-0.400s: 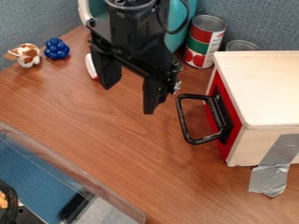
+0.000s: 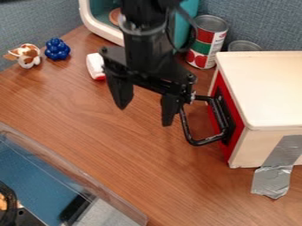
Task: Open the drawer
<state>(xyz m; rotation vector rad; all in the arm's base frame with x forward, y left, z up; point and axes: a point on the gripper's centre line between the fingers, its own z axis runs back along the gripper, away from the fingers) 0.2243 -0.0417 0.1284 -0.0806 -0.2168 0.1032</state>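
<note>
My gripper (image 2: 146,115) hangs open over the table, its two fingers apart with nothing between them. The finger on the right is close to the black drawer handle (image 2: 203,140) and covers part of its upper left corner; whether they touch I cannot tell. The handle sticks out from the red drawer front (image 2: 235,148) of a pale wooden box (image 2: 268,88) at the right. The drawer front sits flush against the box.
A clear plastic bin (image 2: 70,174) takes up the lower left. Behind are a red and green can (image 2: 206,42), another can (image 2: 243,45), a white-and-red object (image 2: 96,66), a blue toy (image 2: 57,49) and a brown-and-white toy (image 2: 26,55). Silver tape (image 2: 274,172) runs down the box.
The gripper has moved right and slightly down the view, bringing its right finger nearer the handle. The box and handle have stayed where they were.
</note>
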